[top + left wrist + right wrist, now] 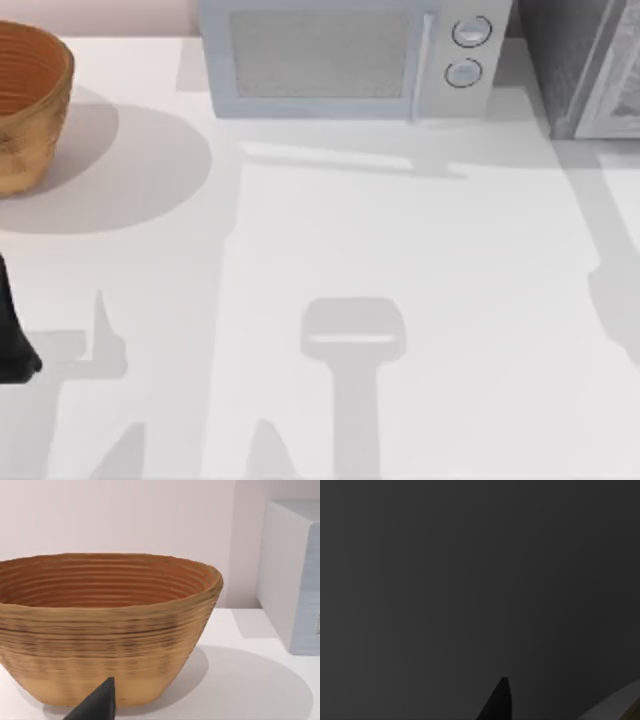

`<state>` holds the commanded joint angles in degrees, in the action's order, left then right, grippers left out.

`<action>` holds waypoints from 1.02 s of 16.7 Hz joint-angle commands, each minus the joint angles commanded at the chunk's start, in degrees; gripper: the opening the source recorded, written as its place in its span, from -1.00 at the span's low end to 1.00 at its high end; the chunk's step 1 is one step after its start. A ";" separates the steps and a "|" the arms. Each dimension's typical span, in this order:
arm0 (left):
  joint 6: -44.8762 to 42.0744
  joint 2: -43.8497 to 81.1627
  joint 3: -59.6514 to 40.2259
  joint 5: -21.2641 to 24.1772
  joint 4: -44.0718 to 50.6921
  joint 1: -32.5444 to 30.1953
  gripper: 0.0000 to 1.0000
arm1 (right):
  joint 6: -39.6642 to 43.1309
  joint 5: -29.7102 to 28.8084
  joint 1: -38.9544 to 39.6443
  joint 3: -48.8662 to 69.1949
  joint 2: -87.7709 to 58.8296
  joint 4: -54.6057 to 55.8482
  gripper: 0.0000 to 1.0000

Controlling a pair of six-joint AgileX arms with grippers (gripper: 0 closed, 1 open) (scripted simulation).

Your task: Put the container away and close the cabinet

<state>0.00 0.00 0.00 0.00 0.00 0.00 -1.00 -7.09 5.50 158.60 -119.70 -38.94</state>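
White table (420, 260) holds a woven basket (25, 110); left hand (97, 705) near it, grip unclear.

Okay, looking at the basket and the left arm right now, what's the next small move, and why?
Probably ease the left gripper forward toward the woven basket and up to its rim. The basket sits ungrasped on the table at the far left, directly ahead in the left wrist view. The right wrist view is dark.
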 joint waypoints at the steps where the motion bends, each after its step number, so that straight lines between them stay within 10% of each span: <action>1: 0.00 0.00 0.00 0.00 0.00 0.00 1.00 | 0.00 0.00 0.00 0.00 0.00 0.00 0.21; 6: 0.00 0.00 0.00 0.00 0.00 0.00 1.00 | 0.00 0.00 0.00 0.00 0.00 0.00 0.96; 17: 0.00 0.00 0.00 0.00 0.00 0.00 1.00 | 0.07 0.08 0.07 -0.58 0.53 0.31 1.00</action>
<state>0.00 0.00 0.00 0.00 0.00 0.00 -0.93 -7.01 5.58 158.02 -119.17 -38.63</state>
